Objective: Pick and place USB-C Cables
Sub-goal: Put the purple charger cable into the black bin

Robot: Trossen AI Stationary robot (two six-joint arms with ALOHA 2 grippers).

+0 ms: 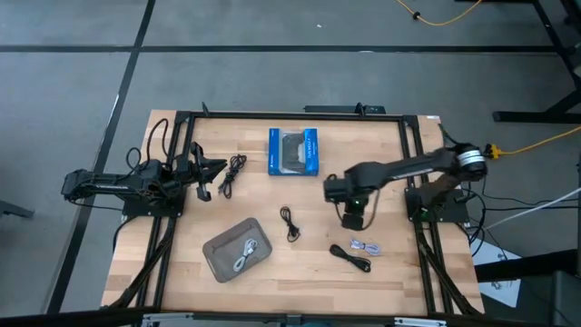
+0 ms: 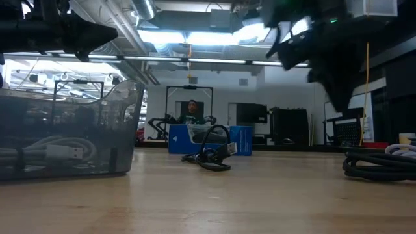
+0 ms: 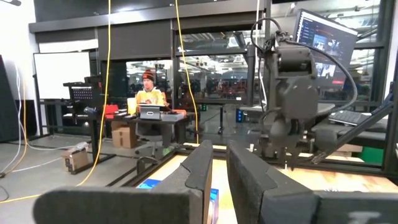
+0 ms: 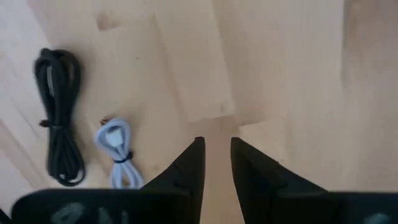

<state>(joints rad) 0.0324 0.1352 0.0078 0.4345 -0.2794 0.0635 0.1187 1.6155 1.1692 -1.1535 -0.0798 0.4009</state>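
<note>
Several small coiled USB-C cables lie on the wooden table. One black cable [image 1: 234,173] is near my left gripper, another black one [image 1: 290,222] is at mid-table, and a light grey one [image 1: 366,246] lies beside a black one [image 1: 349,257] near the front right. In the right wrist view the black cable [image 4: 59,118] and the light one [image 4: 118,149] lie beside my fingers. A white cable [image 1: 243,256] lies inside the grey tray [image 1: 218,263]. My right gripper [image 1: 352,218] [image 4: 217,142] hangs above bare wood, pointing down, slightly open and empty. My left gripper [image 1: 211,169] [image 3: 219,146] waits at the left, slightly open.
A blue-edged flat box [image 1: 294,151] with a dark centre lies near the far edge. The translucent tray [image 2: 65,130] stands at the front left. Black frame rails run along the table's left and right sides. A person sits in the room beyond the table.
</note>
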